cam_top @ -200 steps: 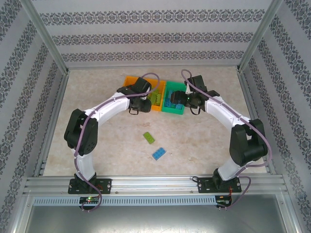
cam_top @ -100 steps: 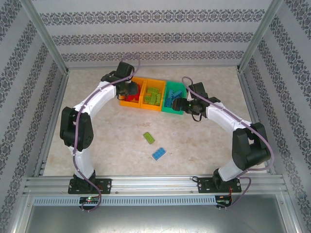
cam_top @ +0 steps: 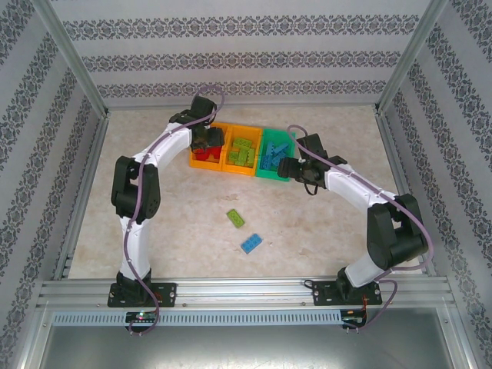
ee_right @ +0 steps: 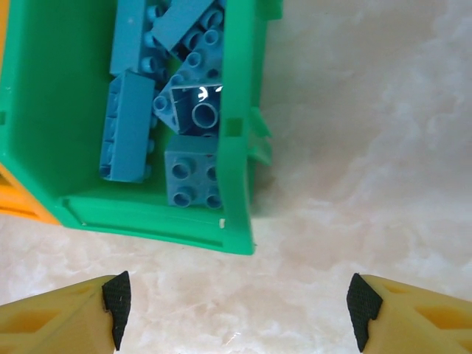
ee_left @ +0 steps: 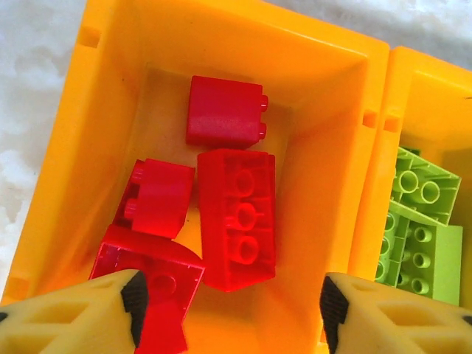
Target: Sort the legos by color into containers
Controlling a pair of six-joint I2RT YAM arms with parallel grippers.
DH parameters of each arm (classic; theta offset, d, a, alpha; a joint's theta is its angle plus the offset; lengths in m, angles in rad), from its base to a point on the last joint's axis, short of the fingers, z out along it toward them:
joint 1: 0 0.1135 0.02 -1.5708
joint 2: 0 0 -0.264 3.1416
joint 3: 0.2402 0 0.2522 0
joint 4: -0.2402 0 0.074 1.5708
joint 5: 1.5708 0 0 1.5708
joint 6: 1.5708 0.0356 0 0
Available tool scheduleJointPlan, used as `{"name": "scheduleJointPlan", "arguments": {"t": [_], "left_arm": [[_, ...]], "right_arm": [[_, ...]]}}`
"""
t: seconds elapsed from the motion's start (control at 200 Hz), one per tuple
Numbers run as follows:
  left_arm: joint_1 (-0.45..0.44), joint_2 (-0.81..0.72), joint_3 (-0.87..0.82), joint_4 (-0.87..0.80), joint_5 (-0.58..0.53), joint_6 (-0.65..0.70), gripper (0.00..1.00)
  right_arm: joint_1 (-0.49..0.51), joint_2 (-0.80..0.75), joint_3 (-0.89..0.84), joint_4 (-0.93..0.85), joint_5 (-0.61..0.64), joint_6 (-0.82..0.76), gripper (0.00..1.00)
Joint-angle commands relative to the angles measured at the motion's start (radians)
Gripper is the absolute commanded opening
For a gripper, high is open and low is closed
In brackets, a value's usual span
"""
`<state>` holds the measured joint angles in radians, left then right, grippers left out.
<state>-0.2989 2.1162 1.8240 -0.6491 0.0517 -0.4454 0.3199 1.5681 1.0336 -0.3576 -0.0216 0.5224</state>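
from above, three containers sit in a row at the far side of the desk: a left orange bin, a middle orange bin holding lime green legos, and a green bin holding blue legos. the left pincer hangs over the left orange bin. the right pincer is at the green bin's near right corner. at this range its jaws are too small to read. two legos lie loose on the desk nearer the arm bases, well apart from the bins: a green lego and, just nearer, a blue lego.

the left wrist view looks down into the left orange bin, where several red legos lie on its floor. the left pincer stands open above them, gripping nothing, though one red brick looks very close to its left pad. the lime green legos lie in the neighbouring bin.

in the right wrist view the right pincer is spread wide and empty over bare desk, just beside the green bin with the blue legos piled inside.
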Motion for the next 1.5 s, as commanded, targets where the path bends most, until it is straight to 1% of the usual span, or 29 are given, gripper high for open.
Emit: {"name": "scheduleJointPlan", "arguments": {"t": [0.0,0.055,0.145,0.175,0.2,0.215,0.225,0.315,0.435,0.53,0.575,0.615,0.864,0.969,1.089,1.179,1.254,1.344,1.424,1.494], "left_arm": [[0.009,-0.016,0.031,-0.038,0.016,-0.022,0.7],[0.008,-0.042,0.005,-0.029,0.018,-0.026,0.73],[0.008,-0.111,-0.065,0.007,0.016,-0.027,0.84],[0.008,-0.137,-0.09,0.016,0.014,-0.029,0.88],[0.008,-0.157,-0.109,0.021,0.009,-0.029,0.94],[0.009,-0.17,-0.121,0.024,0.008,-0.029,0.99],[0.009,-0.176,-0.128,0.027,0.006,-0.027,1.0],[0.009,-0.244,-0.193,0.041,-0.004,-0.021,1.0],[0.008,-0.312,-0.262,0.035,-0.038,-0.01,1.0],[0.008,-0.356,-0.314,0.036,-0.063,-0.004,1.0],[0.01,-0.375,-0.338,0.041,-0.073,-0.004,1.0],[0.01,-0.389,-0.36,0.047,-0.077,-0.003,1.0],[0.015,-0.44,-0.433,0.048,-0.106,-0.012,1.0],[0.019,-0.446,-0.448,0.04,-0.078,-0.017,1.0],[0.019,-0.434,-0.474,0.036,-0.003,-0.076,1.0],[0.019,-0.424,-0.519,0.068,0.077,-0.16,1.0],[0.019,-0.424,-0.574,0.145,0.144,-0.239,1.0],[0.016,-0.422,-0.625,0.224,0.221,-0.331,1.0],[0.003,-0.424,-0.65,0.259,0.249,-0.388,1.0],[-0.002,-0.427,-0.659,0.274,0.256,-0.407,1.0]], "right_arm": [[-0.015,0.042,0.021,-0.004,0.046,0.006,0.77],[-0.015,0.07,0.044,0.002,0.046,0.0,0.77],[-0.018,0.105,0.073,0.03,0.052,-0.004,0.77],[-0.023,0.116,0.084,0.039,0.053,-0.004,0.77],[-0.026,0.128,0.093,0.047,0.054,-0.004,0.77],[-0.027,0.134,0.1,0.051,0.054,-0.005,0.77],[-0.029,0.141,0.105,0.051,0.053,-0.006,0.77],[-0.044,0.188,0.157,0.062,0.04,-0.007,0.76],[-0.06,0.232,0.209,0.09,0.011,-0.009,0.71],[-0.068,0.282,0.264,0.08,-0.004,-0.024,0.69],[-0.073,0.314,0.296,0.072,-0.016,-0.032,0.66],[-0.079,0.341,0.325,0.06,-0.025,-0.038,0.63],[-0.084,0.439,0.436,-0.002,-0.064,-0.112,0.31],[-0.084,0.425,0.411,-0.003,-0.072,-0.15,0.18],[-0.085,0.392,0.36,-0.002,-0.08,-0.196,0.12],[-0.084,0.376,0.326,-0.002,-0.088,-0.228,0.1],[-0.084,0.372,0.31,-0.003,-0.09,-0.242,0.1],[-0.086,0.372,0.307,-0.009,-0.079,-0.22,0.11],[-0.086,0.372,0.307,-0.002,-0.082,-0.209,0.11],[-0.086,0.378,0.314,-0.002,-0.083,-0.212,0.11]]}}
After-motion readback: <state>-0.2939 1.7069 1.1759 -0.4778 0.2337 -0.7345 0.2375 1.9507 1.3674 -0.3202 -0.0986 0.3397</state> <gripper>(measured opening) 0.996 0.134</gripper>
